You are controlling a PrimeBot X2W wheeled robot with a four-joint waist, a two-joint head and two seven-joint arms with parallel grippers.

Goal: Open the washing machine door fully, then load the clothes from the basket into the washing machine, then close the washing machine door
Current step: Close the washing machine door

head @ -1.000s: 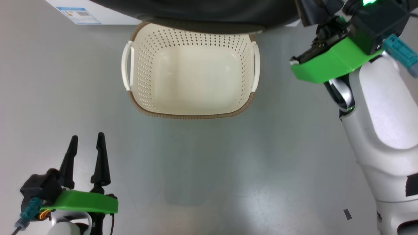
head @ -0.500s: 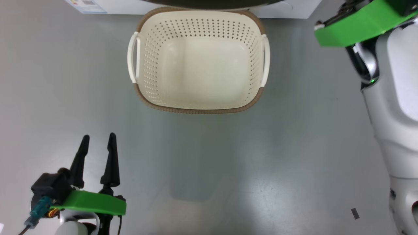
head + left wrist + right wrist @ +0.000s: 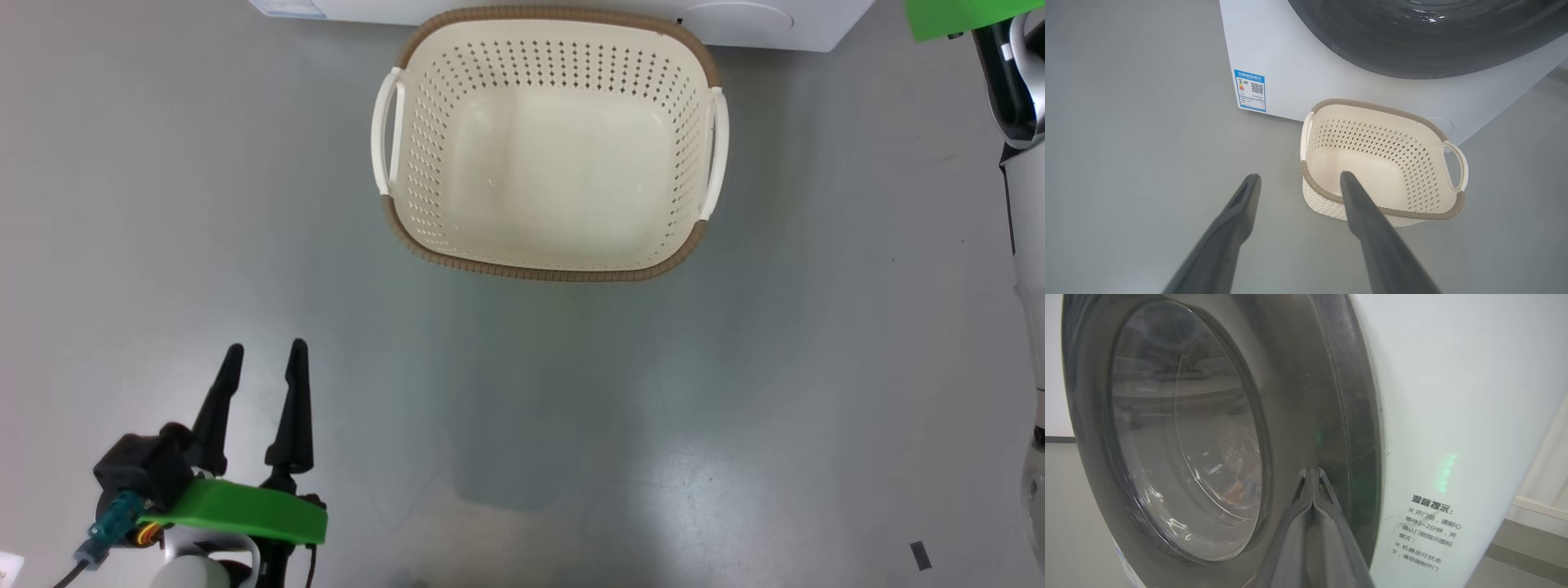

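The basket (image 3: 539,273) stands empty on the floor, right in front of the washing machine (image 3: 775,24). My left gripper (image 3: 265,349) hangs open at the lower left, well short of the basket (image 3: 1372,107), with nothing between its fingers. In the right wrist view my right gripper (image 3: 1312,470) is shut, holding nothing, its tips at the black rim of the washing machine door (image 3: 1298,375). The door lies against the white front (image 3: 1433,396). Something orange and blue (image 3: 1243,486) shows dimly behind the glass; I cannot tell whether it is the clothes.
Grey floor (image 3: 571,425) spreads open between me and the basket. My right arm (image 3: 1024,98) reaches up along the right edge of the head view. A blue label (image 3: 1250,90) marks the machine's lower left corner. A small dark mark (image 3: 920,555) lies on the floor.
The head camera has moved, so the black door has left the top of the head view. The right arm has moved toward the machine. The left gripper stays open.
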